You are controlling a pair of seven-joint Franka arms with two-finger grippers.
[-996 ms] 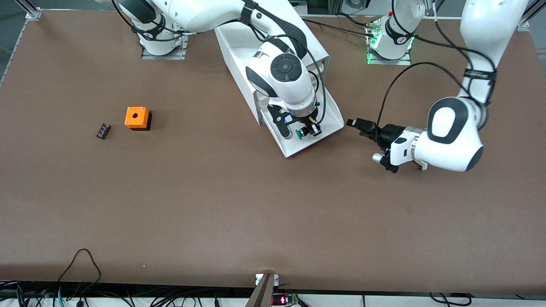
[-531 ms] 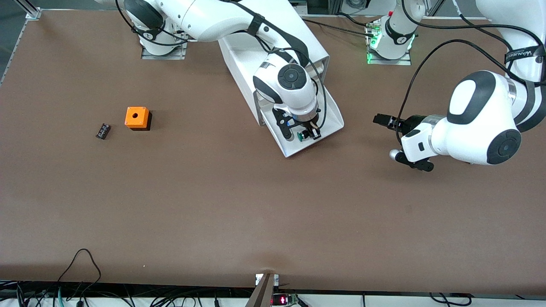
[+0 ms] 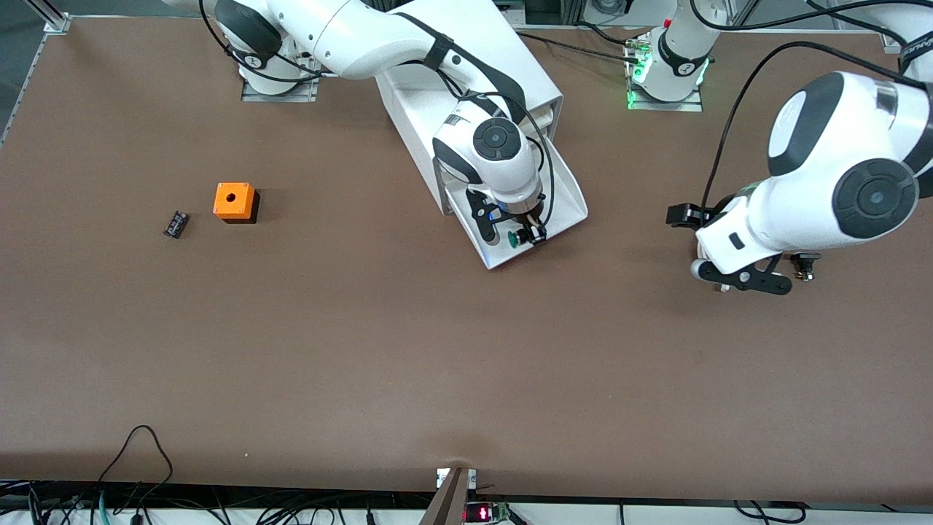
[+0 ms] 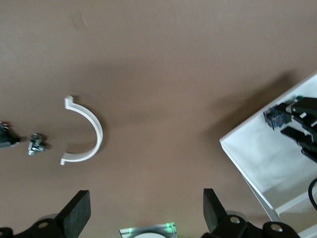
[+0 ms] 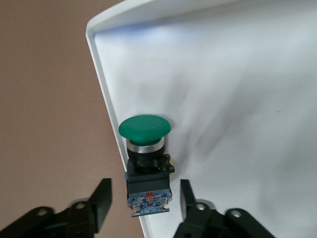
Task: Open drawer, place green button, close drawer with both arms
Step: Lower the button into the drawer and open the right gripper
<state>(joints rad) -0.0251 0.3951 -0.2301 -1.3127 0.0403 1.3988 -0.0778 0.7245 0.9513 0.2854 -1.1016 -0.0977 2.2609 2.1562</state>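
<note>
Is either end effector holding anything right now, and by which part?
Neither grips anything. The right end effector is open around the button in the drawer, beside its black body. The left end effector is open over the table.

This looks like a robotics lab: two white arms are bolted to plates on a wide brown worktop [image 3: 364,350], aluminium framing [image 3: 51,18] stands at its corner, and cables [image 3: 135,452] trail along the edge beside what may be electronics.
</note>
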